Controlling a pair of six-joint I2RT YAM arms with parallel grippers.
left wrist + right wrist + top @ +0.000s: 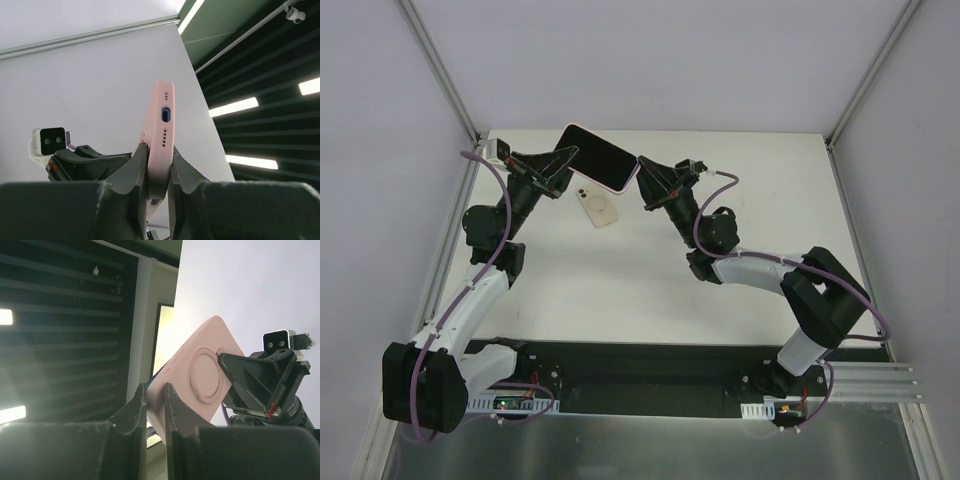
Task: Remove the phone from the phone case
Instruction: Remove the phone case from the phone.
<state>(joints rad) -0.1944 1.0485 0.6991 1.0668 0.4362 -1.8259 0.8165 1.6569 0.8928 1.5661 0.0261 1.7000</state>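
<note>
Left gripper (565, 160) is clamped tight on one end of the pink phone case (598, 155), and the right gripper (642, 172) is pinching the opposite end, so the case hangs in the air over the table (760, 220). Honestly the phone (165, 115) only shows as a sliver of blue through the port cutout in the left wrist view; the top view shows its dark screen. A white phone-shaped thing (598, 207) lies flat underneath, and I can't tell what it is.
</note>
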